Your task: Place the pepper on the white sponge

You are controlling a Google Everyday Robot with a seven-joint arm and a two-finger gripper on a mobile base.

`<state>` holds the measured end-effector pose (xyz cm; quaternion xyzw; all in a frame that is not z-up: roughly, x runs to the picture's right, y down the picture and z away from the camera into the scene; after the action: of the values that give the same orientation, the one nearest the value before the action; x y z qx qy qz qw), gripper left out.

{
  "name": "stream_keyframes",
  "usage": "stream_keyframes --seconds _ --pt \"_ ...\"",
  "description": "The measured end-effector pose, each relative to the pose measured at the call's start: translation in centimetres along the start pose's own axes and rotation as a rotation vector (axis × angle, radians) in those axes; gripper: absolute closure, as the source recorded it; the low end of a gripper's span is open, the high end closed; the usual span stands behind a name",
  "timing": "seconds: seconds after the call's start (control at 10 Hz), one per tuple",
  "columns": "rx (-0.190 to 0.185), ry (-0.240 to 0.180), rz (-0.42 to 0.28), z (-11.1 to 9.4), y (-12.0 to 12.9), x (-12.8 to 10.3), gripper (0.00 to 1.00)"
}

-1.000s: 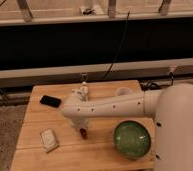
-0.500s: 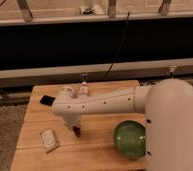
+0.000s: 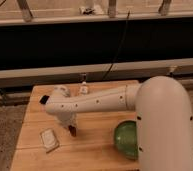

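Note:
My gripper point(image 3: 70, 126) hangs from the white arm that reaches in from the right, low over the wooden table point(image 3: 90, 150). It is shut on the pepper point(image 3: 72, 131), a small dark-red chili that shows just under the fingers. The white sponge point(image 3: 50, 140), a flat whitish pad, lies on the table just to the lower left of the gripper, a short gap away. The pepper is not over the sponge.
A green bowl point(image 3: 126, 140) sits at the table's right, partly behind my arm. A black phone point(image 3: 43, 99) lies at the back left. A small white object point(image 3: 83, 89) stands at the back edge. A dark wall with cables rises behind the table.
The gripper with the pepper has moved left, towards the sponge. The arm has swung further over the table. The sponge and the bowl have not moved.

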<state>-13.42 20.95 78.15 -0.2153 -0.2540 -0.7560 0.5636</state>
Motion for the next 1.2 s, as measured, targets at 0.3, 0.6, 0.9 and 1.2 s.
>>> stream_keyframes --seconds 0.3,0.6,0.9,1.2 --pt "-0.001 -0.005 -0.012 0.0 -0.5 0.2 1.00" --pt "-0.003 -0.011 -0.033 -0.1 -1.2 0.2 1.00" --pt "-0.003 -0.013 -0.058 -0.2 -1.9 0.3 1.00" --pt "-0.003 -0.013 -0.081 -0.4 -2.5 0.4 1.00"
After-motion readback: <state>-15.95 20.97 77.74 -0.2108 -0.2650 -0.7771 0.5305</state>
